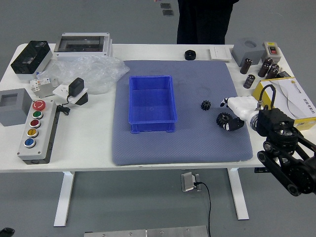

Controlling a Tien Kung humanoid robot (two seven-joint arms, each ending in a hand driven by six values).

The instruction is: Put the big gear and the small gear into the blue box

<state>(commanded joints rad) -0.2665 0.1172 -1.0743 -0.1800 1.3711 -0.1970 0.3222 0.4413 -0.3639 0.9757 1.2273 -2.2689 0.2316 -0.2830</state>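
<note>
The right robot hand [224, 114] had its fingers spread wide right by the big gear [223, 119], with the small gear [206, 105] and blue box [152, 99] past its fingertips.

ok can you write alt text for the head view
A robot's right hand, fingers spread, reaches in at the big gear on a blue-gray mat, with the small gear close by and the blue box farther left. Dark-clothed legs of a person show beyond the white table.
</note>
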